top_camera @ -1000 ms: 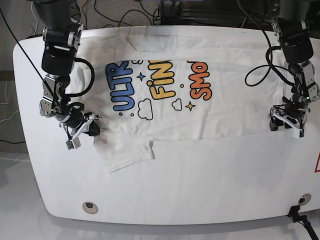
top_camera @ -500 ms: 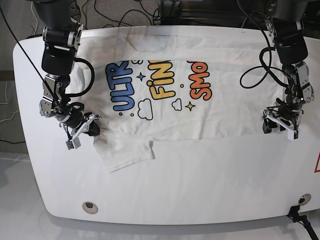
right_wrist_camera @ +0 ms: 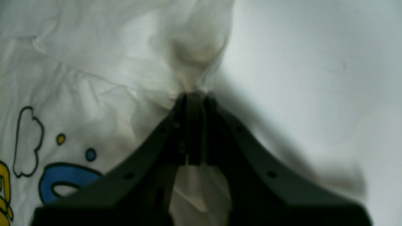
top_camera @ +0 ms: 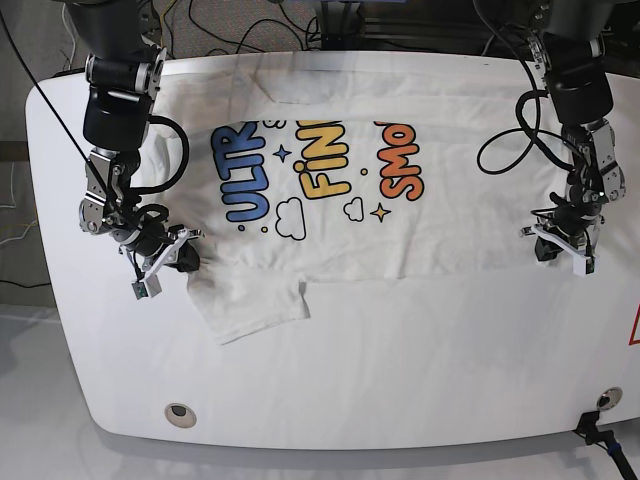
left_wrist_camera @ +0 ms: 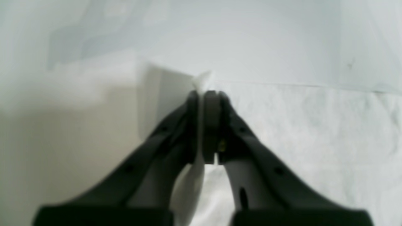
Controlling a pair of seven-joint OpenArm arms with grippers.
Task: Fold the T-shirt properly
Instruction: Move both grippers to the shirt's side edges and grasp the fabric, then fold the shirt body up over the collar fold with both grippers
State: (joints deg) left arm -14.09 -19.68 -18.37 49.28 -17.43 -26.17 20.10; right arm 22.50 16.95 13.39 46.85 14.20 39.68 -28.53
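Observation:
The white T-shirt (top_camera: 330, 230) lies spread on the table with its colourful print up and one sleeve (top_camera: 250, 305) pointing toward the front. At the base view's left, my right gripper (top_camera: 170, 262) is shut on a bunched fold of the shirt's edge (right_wrist_camera: 188, 62), and the blue and yellow print shows beside it. At the base view's right, my left gripper (top_camera: 556, 250) sits on the shirt's corner. In the left wrist view my left gripper (left_wrist_camera: 205, 94) is shut, with a sliver of white cloth (left_wrist_camera: 202, 80) sticking out past the tips.
The white table (top_camera: 400, 370) has rounded edges, a round hole (top_camera: 180, 412) near its front left and a black clamp (top_camera: 598, 428) at the front right. Cables (top_camera: 250, 25) lie behind the far edge. A red-marked sign (top_camera: 634, 330) sits at the right border.
My left gripper has slid a little leftward onto the shirt's corner and closed from half open onto the cloth. The right gripper has stayed in place, holding its fold.

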